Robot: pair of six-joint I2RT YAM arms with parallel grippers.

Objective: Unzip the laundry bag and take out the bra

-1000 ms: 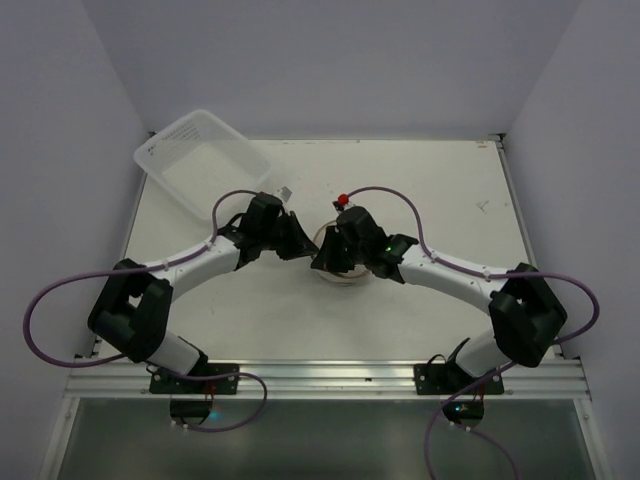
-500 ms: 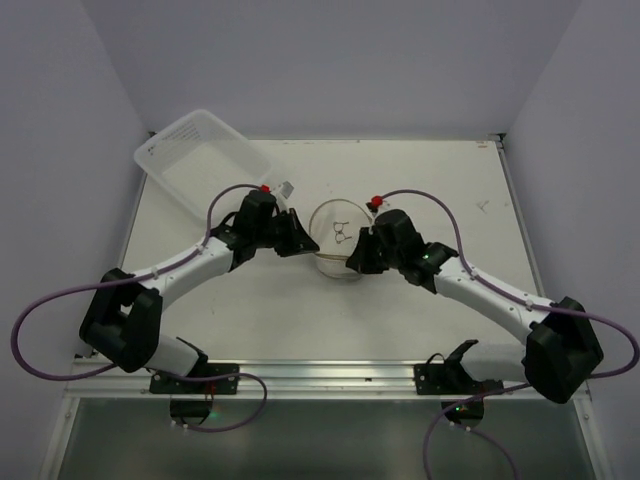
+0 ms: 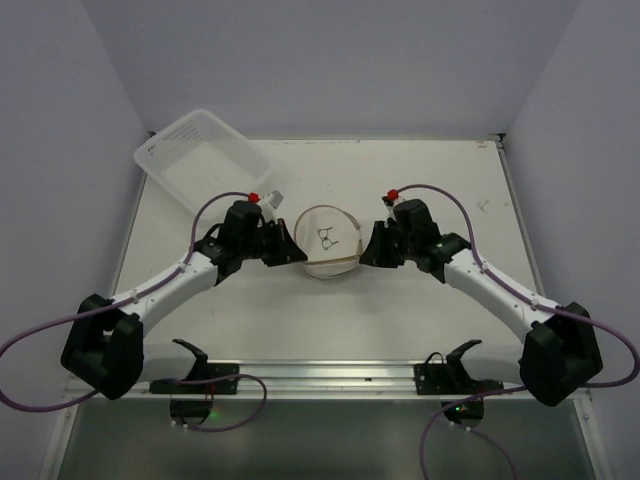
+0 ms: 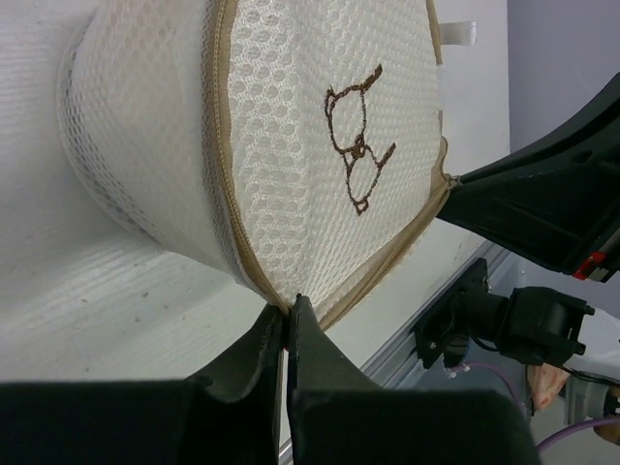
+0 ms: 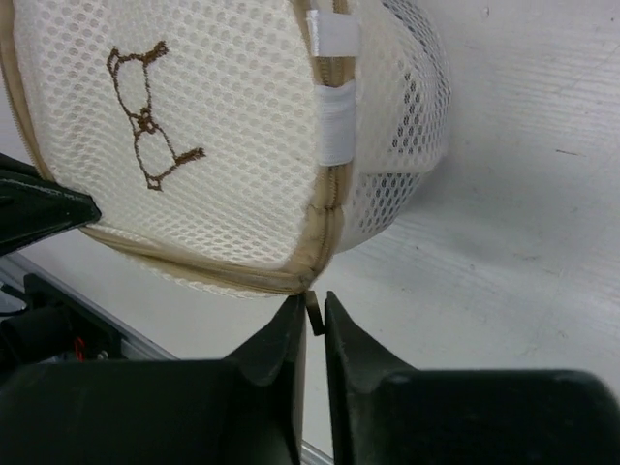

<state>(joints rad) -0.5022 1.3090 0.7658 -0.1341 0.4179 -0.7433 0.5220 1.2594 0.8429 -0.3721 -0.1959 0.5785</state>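
The laundry bag (image 3: pixel 330 243), a round cream mesh pouch with a brown bra pictogram on its flat face, sits mid-table and tilts up between both grippers. My left gripper (image 3: pixel 298 253) is at its left side, shut on the tan zip rim (image 4: pixel 254 281). My right gripper (image 3: pixel 365 250) is at its right side, jaws nearly together round the small dark zip pull (image 5: pixel 314 318) at the rim. The bag fills the left wrist view (image 4: pixel 320 145) and the right wrist view (image 5: pixel 194 145). The bra is hidden; no opening shows along the rim.
A clear rectangular plastic tub (image 3: pixel 200 160) lies at the back left, partly over the table edge. A white fabric tab (image 5: pixel 334 116) is sewn on the bag's side. Walls enclose the table on three sides. An aluminium rail (image 3: pixel 320 375) runs along the near edge.
My right gripper swung from over the bag's front to its right side, uncovering the flat face. The left gripper shifted slightly down and left. The bag shifted left a little.
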